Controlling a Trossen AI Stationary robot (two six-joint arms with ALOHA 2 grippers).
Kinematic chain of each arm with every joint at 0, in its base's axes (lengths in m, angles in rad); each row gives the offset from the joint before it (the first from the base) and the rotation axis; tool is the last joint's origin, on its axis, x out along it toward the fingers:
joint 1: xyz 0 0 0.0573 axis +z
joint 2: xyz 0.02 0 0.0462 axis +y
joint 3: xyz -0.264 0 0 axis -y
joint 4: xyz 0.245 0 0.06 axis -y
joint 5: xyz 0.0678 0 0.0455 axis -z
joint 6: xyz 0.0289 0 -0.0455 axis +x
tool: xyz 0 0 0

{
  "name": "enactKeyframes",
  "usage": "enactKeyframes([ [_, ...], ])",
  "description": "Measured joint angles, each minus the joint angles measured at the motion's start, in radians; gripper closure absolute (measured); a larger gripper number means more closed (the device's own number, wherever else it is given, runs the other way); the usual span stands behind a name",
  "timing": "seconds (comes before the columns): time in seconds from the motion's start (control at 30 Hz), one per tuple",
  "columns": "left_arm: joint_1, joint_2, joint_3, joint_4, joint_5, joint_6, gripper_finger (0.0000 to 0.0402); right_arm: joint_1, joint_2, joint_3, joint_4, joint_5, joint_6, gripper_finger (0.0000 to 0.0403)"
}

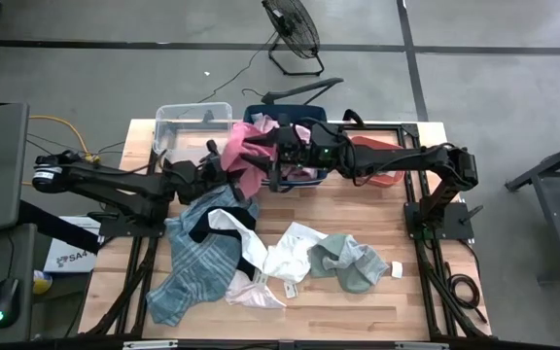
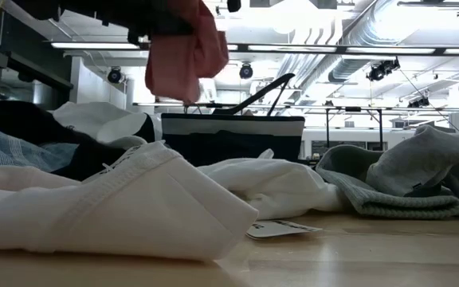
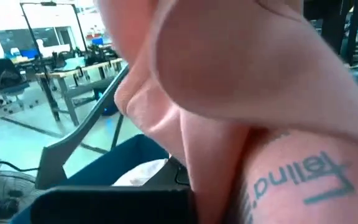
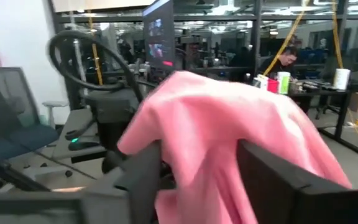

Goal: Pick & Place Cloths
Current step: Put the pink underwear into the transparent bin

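- The left arm reaches from the table's left side toward the middle far part; the left gripper [image 1: 224, 163] is clamped tight on the mauve-pink cloth [image 1: 246, 156].
- The right arm stretches from the right side leftward; the right gripper [image 1: 282, 151] meets that cloth, fingers [image 4: 278, 180] parted either side of it.

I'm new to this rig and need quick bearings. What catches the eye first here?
The pink cloth hangs in the air at the table's back, between the left gripper, shut on it, and the open right gripper. Nearer the front, a teal plaid cloth, white cloths and grey-green ones lie heaped.
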Motion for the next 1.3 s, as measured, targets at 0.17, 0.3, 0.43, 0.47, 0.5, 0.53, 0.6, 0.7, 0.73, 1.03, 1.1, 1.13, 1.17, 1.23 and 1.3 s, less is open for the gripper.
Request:
enactKeyframes([
  [0.17,0.000,-0.084,0.000,-0.083,-0.017,0.022,0.0400,0.000,-0.023,0.000,-0.010,0.015,0.010,0.0126],
  [0.3,0.000,-0.150,-0.001,-0.157,-0.073,0.057,0.0401,0.000,-0.065,0.001,-0.086,0.035,0.011,0.0096],
  [0.43,0.000,-0.209,-0.001,-0.201,-0.179,0.142,0.0401,0.000,-0.113,0.001,-0.211,0.063,0.018,0.0089],
  [0.47,0.000,-0.220,-0.001,-0.200,-0.214,0.173,0.0401,0.000,-0.124,0.001,-0.244,0.065,0.025,0.0088],
  [0.5,0.000,-0.229,-0.001,-0.195,-0.250,0.208,0.0401,0.000,-0.127,0.001,-0.257,0.065,0.039,0.0088],
  [0.53,0.000,-0.240,-0.001,-0.194,-0.291,0.245,0.0401,0.000,-0.130,0.001,-0.266,0.065,0.052,0.0088],
  [0.6,0.001,-0.258,-0.001,-0.190,-0.354,0.323,0.0401,0.000,-0.140,0.001,-0.314,0.065,0.066,0.0088],
  [0.7,0.011,-0.273,-0.001,-0.181,-0.457,0.427,0.0401,0.002,-0.141,0.001,-0.362,0.068,0.068,0.0090],
  [0.73,0.023,-0.276,-0.001,-0.181,-0.476,0.456,0.0401,0.002,-0.142,0.001,-0.376,0.073,0.069,0.0091],
  [1.03,0.289,-0.264,-0.001,-0.200,-0.500,0.525,0.0402,0.007,-0.142,0.000,-0.442,0.096,0.097,0.0094],
  [1.1,0.352,-0.257,-0.001,-0.209,-0.500,0.525,0.0402,0.012,-0.142,0.000,-0.447,0.096,0.096,0.0094],
  [1.13,0.382,-0.254,-0.001,-0.225,-0.499,0.522,0.0402,0.014,-0.142,0.000,-0.449,0.099,0.096,0.0094],
  [1.17,0.413,-0.251,-0.001,-0.243,-0.498,0.515,0.0402,0.018,-0.142,0.000,-0.450,0.107,0.095,0.0094],
  [1.23,0.467,-0.240,-0.001,-0.269,-0.497,0.488,0.0402,0.024,-0.142,0.000,-0.455,0.115,0.094,0.0094],
  [1.3,0.520,-0.221,-0.001,-0.293,-0.489,0.455,0.0402,0.027,-0.142,0.000,-0.455,0.117,0.091,0.0094],
])
